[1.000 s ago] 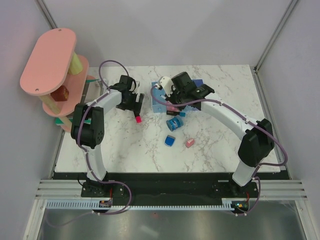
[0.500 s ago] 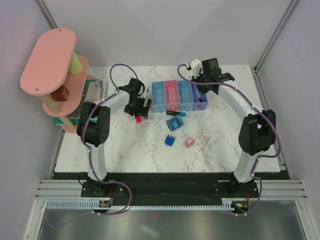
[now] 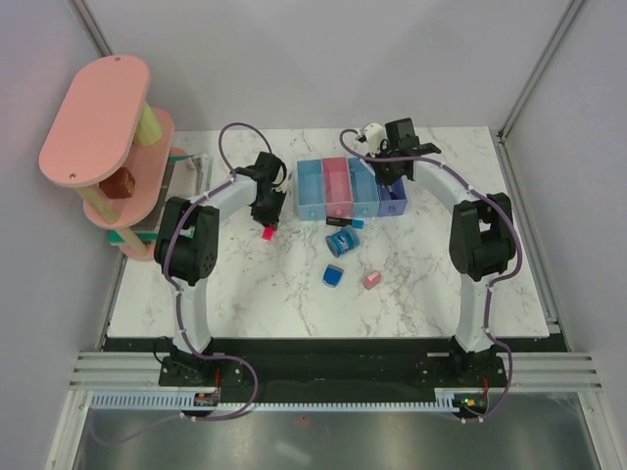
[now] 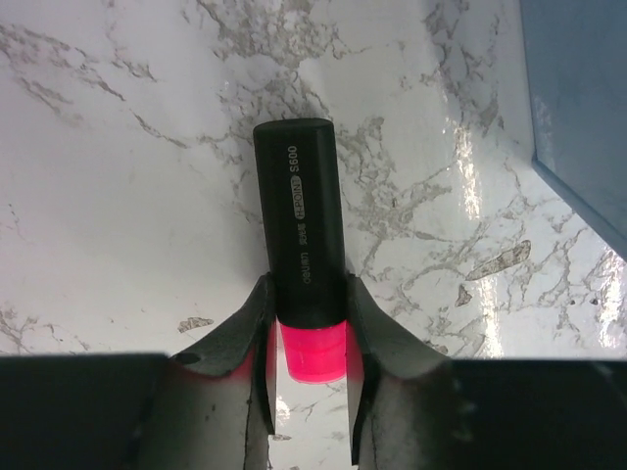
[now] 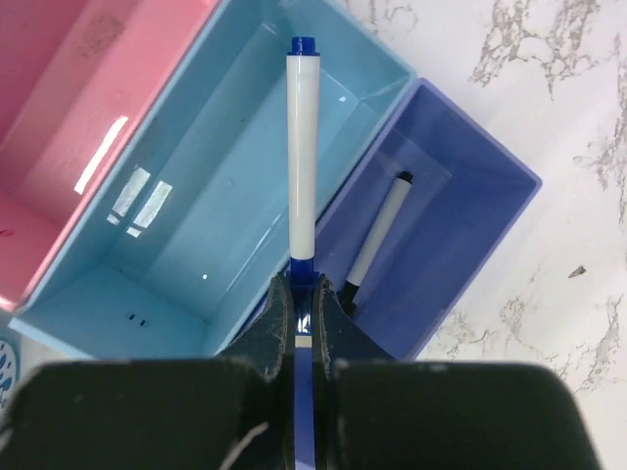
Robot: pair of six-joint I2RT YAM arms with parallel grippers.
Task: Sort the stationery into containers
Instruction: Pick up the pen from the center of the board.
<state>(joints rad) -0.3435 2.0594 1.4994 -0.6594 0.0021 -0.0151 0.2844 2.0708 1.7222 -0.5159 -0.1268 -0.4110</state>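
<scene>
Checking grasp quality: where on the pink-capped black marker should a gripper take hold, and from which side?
Across the marker barrel beside its pink cap, from above: round, lying flat on the table. The left gripper is shut there.

I count four joined bins point(image 3: 336, 186), one capped white pen point(image 5: 301, 147), one thin pen point(image 5: 377, 240) (inside the purple bin point(image 5: 460, 211)), one pink-capped marker point(image 4: 302, 230), one blue-capped black marker, one blue roll point(image 3: 340, 242), one blue wedge point(image 3: 333, 277) and one pink eraser point(image 3: 371, 280).
</scene>
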